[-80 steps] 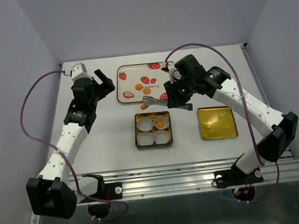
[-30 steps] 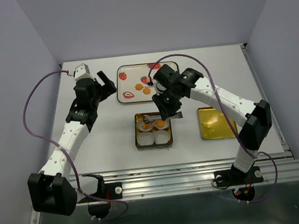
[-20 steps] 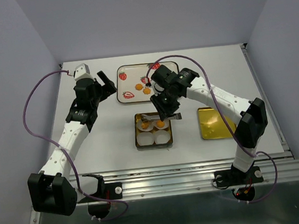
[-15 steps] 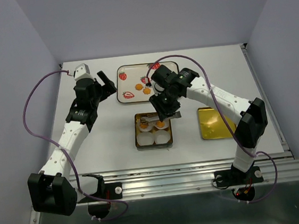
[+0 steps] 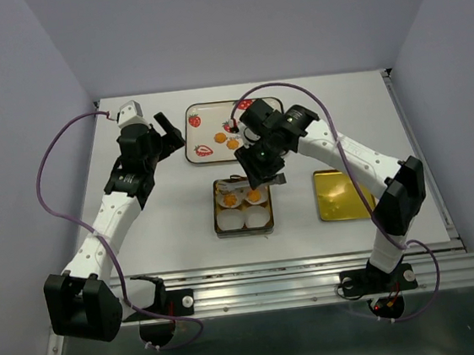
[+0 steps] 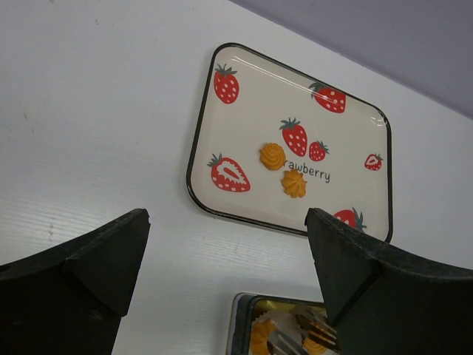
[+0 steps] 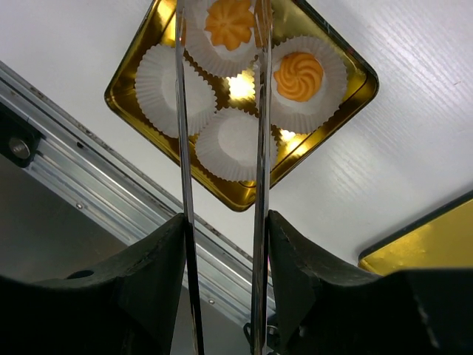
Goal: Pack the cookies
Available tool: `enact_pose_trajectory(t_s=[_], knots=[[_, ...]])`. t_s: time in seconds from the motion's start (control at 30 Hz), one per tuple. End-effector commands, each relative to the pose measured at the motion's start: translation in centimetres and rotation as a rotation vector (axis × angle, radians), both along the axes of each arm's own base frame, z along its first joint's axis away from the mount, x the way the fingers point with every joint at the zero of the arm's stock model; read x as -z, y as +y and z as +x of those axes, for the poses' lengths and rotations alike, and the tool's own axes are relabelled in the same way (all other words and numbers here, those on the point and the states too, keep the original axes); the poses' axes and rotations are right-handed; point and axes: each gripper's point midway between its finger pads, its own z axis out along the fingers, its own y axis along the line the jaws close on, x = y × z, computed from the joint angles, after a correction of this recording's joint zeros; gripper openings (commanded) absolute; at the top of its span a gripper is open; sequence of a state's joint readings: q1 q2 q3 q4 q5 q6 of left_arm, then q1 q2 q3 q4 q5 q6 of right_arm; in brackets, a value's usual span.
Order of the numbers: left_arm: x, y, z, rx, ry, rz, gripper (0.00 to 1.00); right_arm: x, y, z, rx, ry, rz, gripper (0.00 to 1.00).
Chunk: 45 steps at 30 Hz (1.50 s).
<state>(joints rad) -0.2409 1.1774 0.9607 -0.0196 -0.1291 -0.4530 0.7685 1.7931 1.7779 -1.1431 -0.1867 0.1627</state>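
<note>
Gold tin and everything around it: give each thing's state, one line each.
gold tin: open, lid off.
lid: lying apart, right of tin.
paper cups: two hold cookies, two empty.
tray: two cookies on it.
tongs: gripped by right fingers, tips apart.
left fingers: open, empty.

strawberry tray point(image 5: 209, 134) rear | gold tin point(image 7: 238, 196) centre | lid point(image 5: 345, 193) right | tongs point(image 7: 260, 148) over tin

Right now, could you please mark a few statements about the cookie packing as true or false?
1. Two cookies lie on the strawberry tray. True.
2. All four paper cups in the gold tin hold a cookie. False: two cups are empty.
3. The right gripper holds tongs above the tin. True.
4. The left gripper grips a cookie. False: it is open and holds nothing.
5. The lid sits on the tin. False: it lies apart, to the tin's right.
</note>
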Motion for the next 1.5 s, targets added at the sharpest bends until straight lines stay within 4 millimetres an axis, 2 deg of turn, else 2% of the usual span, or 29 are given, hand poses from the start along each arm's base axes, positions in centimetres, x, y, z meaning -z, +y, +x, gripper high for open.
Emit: enact_pose_trajectory(t_s=[0.0, 0.1, 0.17, 0.23, 0.27, 0.3, 0.33, 0.37, 0.4, 0.43, 0.47, 0.53, 0.57, 0.67, 0.7, 0.8, 0.93, 1.33, 1.47], knots=[[-1.7, -0.1, 0.3, 0.003, -0.057, 0.005, 0.99, -6.1, 1.1, 0.8, -0.030, -0.172, 0.146, 0.51], [-1.8, 0.1, 0.3, -0.004, -0.060, 0.007, 0.99, -7.8, 0.6, 1.8, 0.015, -0.259, 0.159, 0.51], [-2.0, 0.1, 0.3, -0.008, -0.065, 0.004, 0.99, -8.7, 0.5, 3.1, 0.068, -0.321, 0.166, 0.51], [-2.0, 0.1, 0.4, -0.010, -0.066, 0.002, 0.99, -8.7, -0.1, 5.2, 0.138, -0.410, 0.131, 0.51], [-2.0, 0.1, 0.5, -0.009, -0.066, 0.005, 0.99, -8.4, -0.4, 6.2, 0.161, -0.429, 0.116, 0.51], [-2.0, 0.2, 0.6, -0.013, -0.067, 0.008, 0.99, -8.0, -0.7, 8.2, 0.207, -0.463, 0.102, 0.51], [-2.0, 0.2, 0.6, -0.014, -0.067, 0.010, 0.99, -8.1, -0.9, 9.0, 0.217, -0.478, 0.114, 0.51], [-2.1, 0.3, 0.7, -0.015, -0.069, 0.015, 0.99, -6.9, -0.7, 10.0, 0.215, -0.466, 0.100, 0.51], [-2.2, 0.4, 0.7, -0.019, -0.068, 0.018, 0.99, -7.0, -1.1, 11.4, 0.240, -0.476, 0.098, 0.51], [-2.3, 0.4, 0.7, -0.019, -0.069, 0.017, 0.99, -6.4, -0.9, 11.9, 0.236, -0.475, 0.083, 0.51], [-2.2, 0.4, 0.6, -0.020, -0.069, 0.016, 0.99, -4.7, -0.6, 12.8, 0.234, -0.462, 0.041, 0.51], [-2.2, 0.5, 0.5, -0.026, -0.069, 0.018, 0.99, -4.4, -0.7, 14.1, 0.225, -0.486, 0.011, 0.52], [-2.3, 0.6, 0.5, -0.031, -0.071, 0.017, 0.99, -3.3, -0.5, 14.5, 0.218, -0.474, -0.010, 0.52], [-2.3, 0.7, 0.4, -0.034, -0.068, 0.016, 0.99, -3.0, -0.1, 15.4, 0.207, -0.484, -0.025, 0.55], [-2.3, 0.7, 0.4, -0.035, -0.068, 0.013, 0.99, -2.1, -0.3, 15.9, 0.210, -0.474, -0.042, 0.55], [-2.2, 0.7, 0.3, -0.037, -0.065, 0.015, 0.99, -1.1, -0.4, 16.5, 0.205, -0.459, -0.060, 0.57], [-1.9, 0.7, 0.4, -0.038, -0.058, 0.012, 0.99, 0.8, -0.2, 16.7, 0.181, -0.427, -0.091, 0.58], [-1.9, 0.8, 0.4, -0.043, -0.058, 0.014, 0.99, 3.1, -0.4, 16.8, 0.159, -0.379, -0.158, 0.57], [-1.9, 0.8, 0.5, -0.043, -0.058, 0.016, 0.99, 3.2, -0.6, 16.9, 0.165, -0.375, -0.176, 0.55]])
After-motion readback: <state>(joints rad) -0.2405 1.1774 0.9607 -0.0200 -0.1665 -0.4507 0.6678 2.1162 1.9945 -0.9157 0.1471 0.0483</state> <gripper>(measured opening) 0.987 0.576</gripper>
